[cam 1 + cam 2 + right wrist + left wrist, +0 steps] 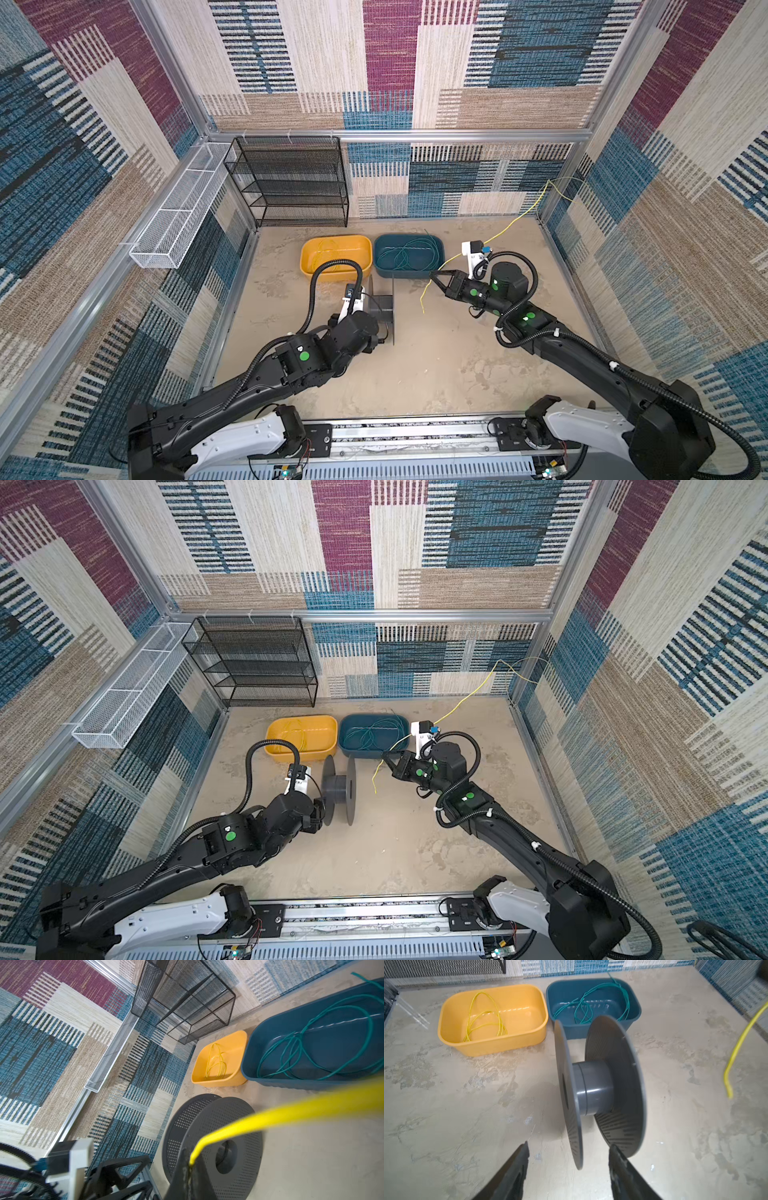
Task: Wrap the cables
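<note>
A thin yellow cable (511, 226) runs from the back right corner down to my right gripper (432, 274), which is shut on it; its loose end dangles above the table. In the right wrist view the cable (291, 1111) leaves the closed fingertips of the gripper (190, 1164). A grey spool (384, 307) stands on its rims mid-table. My left gripper (569, 1145) is open, with the spool beyond its fingertips, untouched. A coiled yellow cable (483, 1022) lies in the yellow tub (492, 1041), and a teal cable (583, 1009) in the teal tub (636, 1012).
Both tubs sit side by side behind the spool. A black mesh shelf (291, 183) stands at the back wall. A white mesh basket (178, 220) hangs on the left wall. The arms' rail (395, 436) runs along the front edge.
</note>
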{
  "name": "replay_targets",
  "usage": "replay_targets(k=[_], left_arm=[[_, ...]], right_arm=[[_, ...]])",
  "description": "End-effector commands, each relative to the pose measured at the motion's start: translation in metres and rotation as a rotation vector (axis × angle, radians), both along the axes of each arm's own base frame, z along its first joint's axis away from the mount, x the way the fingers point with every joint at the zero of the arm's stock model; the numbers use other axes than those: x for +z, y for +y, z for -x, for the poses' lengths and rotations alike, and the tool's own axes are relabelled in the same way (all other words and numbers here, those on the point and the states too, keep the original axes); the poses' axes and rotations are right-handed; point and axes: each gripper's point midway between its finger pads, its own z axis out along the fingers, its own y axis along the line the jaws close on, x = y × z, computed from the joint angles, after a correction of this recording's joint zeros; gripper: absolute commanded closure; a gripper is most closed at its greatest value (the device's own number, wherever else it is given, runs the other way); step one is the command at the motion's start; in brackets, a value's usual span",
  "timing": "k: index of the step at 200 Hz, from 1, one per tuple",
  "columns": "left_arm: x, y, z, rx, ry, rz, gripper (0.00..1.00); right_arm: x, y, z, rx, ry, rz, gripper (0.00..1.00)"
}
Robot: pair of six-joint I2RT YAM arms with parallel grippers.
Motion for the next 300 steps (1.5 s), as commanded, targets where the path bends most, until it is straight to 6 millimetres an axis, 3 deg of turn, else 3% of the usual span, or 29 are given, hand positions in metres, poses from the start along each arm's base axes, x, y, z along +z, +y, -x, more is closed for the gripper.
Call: replay_targets(k=[1,24,41,83,127,158,237,300], left_arm=[[-0.009,-0.020,-0.001,-0.043,0.000,0.108,0.39],[-0.025,-0.037,-0.004,-0.108,-0.019,0.137,0.52],[-0.032,-0.038,-0.006,-0.108,-0.025,0.126,0.63],[-0.033,-0.038,-0.006,-0.129,-0.064,0.141,0.65],[-0.037,-0.040,-0.009,-0.142,-0.105,0.135,0.65],[-0.037,-0.039,-0.012,-0.174,-0.144,0.084,0.61],[-0.017,-0.032,-0.007,-0.228,-0.189,0.206,0.32],[0.002,-0.029,-0.018,-0.207,-0.132,0.373,0.34]], right_arm=[[0.029,0.024,0.007,0.098,-0.070,-0.085,1.00],[0.038,0.058,0.015,0.177,-0.083,-0.139,1.00],[0.042,0.074,0.013,0.190,-0.098,-0.160,1.00],[0.031,0.096,-0.002,0.193,-0.102,-0.158,1.00],[0.005,0.114,-0.009,0.220,-0.066,-0.135,1.00],[0.001,0.118,-0.011,0.224,-0.075,-0.126,1.00],[-0.020,0.117,-0.010,0.220,-0.053,-0.087,1.00],[-0.028,0.118,-0.008,0.214,-0.051,-0.065,1.00]])
